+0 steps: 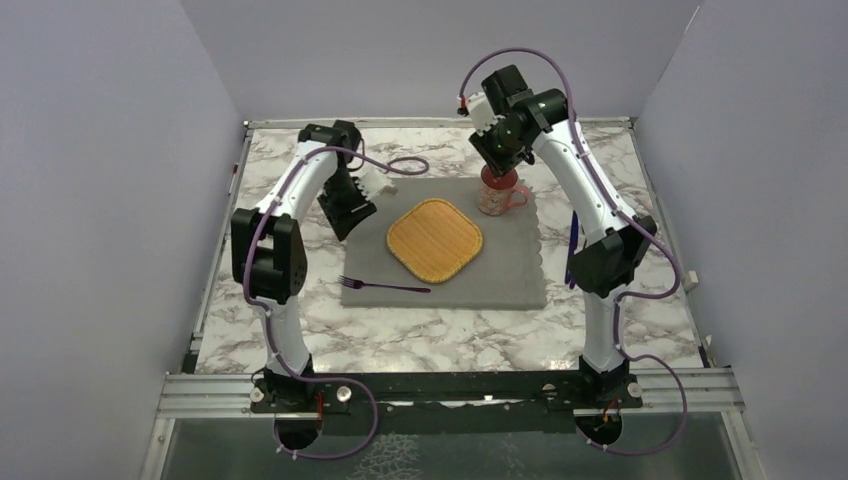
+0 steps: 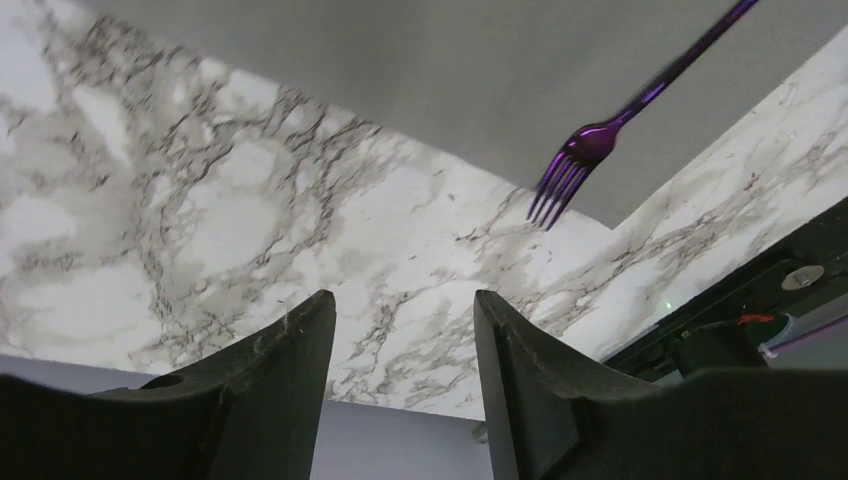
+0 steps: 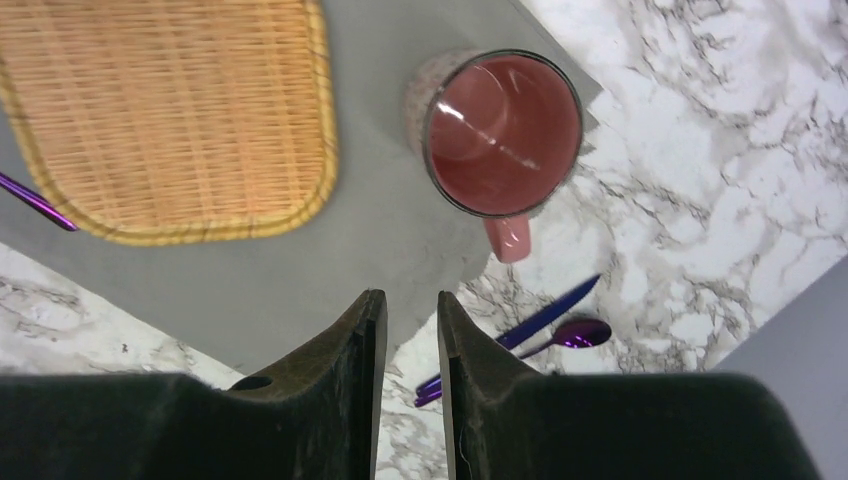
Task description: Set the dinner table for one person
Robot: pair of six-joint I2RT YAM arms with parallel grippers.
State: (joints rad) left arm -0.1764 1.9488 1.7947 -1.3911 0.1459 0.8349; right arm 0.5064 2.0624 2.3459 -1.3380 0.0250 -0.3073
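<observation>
The dinner table is a marble top with a grey scalloped placemat on it. A woven square plate lies at the placemat's middle. A purple fork rests on the near-left part of the placemat. A pink mug stands upright at its far-right corner. My left gripper hovers over the placemat's far-left edge, open and empty, with the fork ahead of it. My right gripper hangs above the mug, narrowly open, holding nothing.
A blue knife and a purple spoon lie on the marble right of the placemat, partly hidden by the right arm in the top view. Grey walls close in the table on three sides.
</observation>
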